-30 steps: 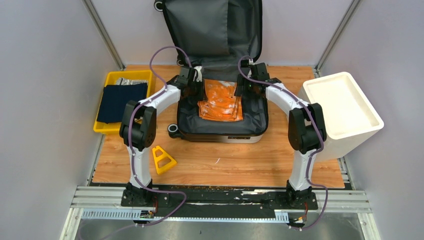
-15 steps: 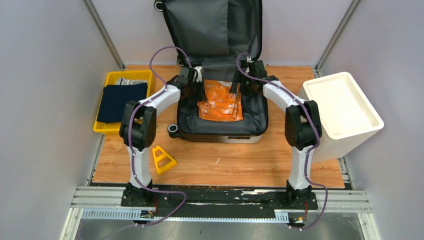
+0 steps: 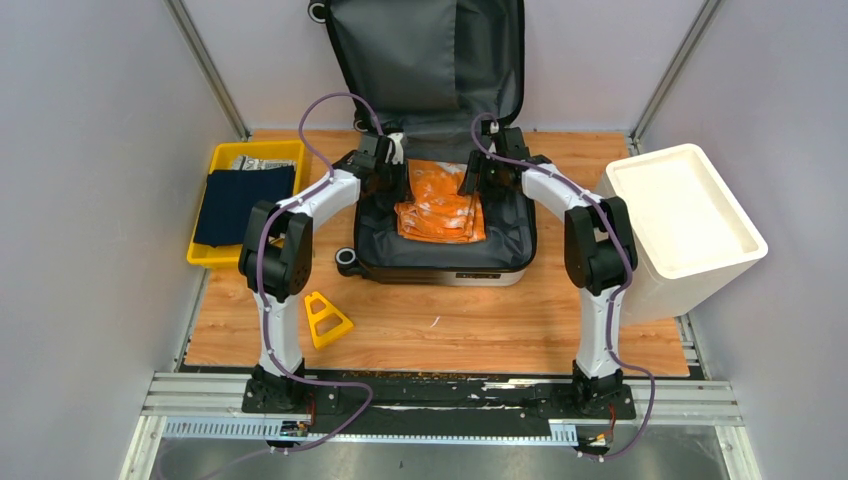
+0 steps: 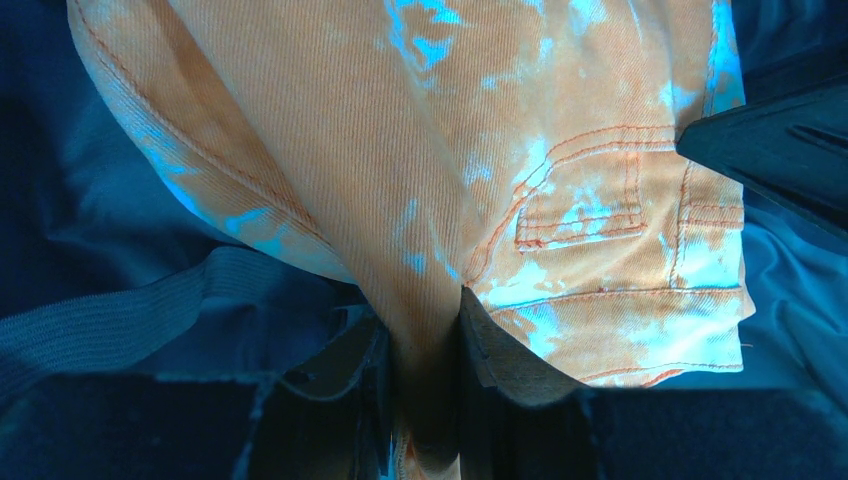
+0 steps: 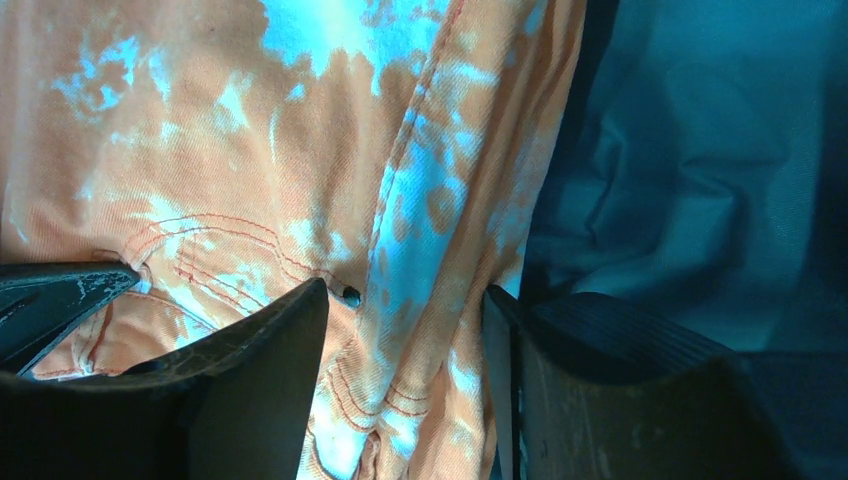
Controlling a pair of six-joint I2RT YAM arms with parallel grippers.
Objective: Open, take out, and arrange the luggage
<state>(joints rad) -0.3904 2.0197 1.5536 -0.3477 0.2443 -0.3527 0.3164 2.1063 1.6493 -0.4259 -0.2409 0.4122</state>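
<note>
You have one luggage (image 3: 505,248) lying open at the middle back of the table, its lid propped against the rear wall, with one orange garment (image 3: 440,205) in the lower half. Your left gripper (image 4: 420,310) is clamped on a fold of that garment. Your right gripper (image 5: 405,300) has its jaws apart, astride the garment's edge. Elsewhere there are one yellow tray (image 3: 255,150) at left and one white bin (image 3: 735,225) at right.
</note>
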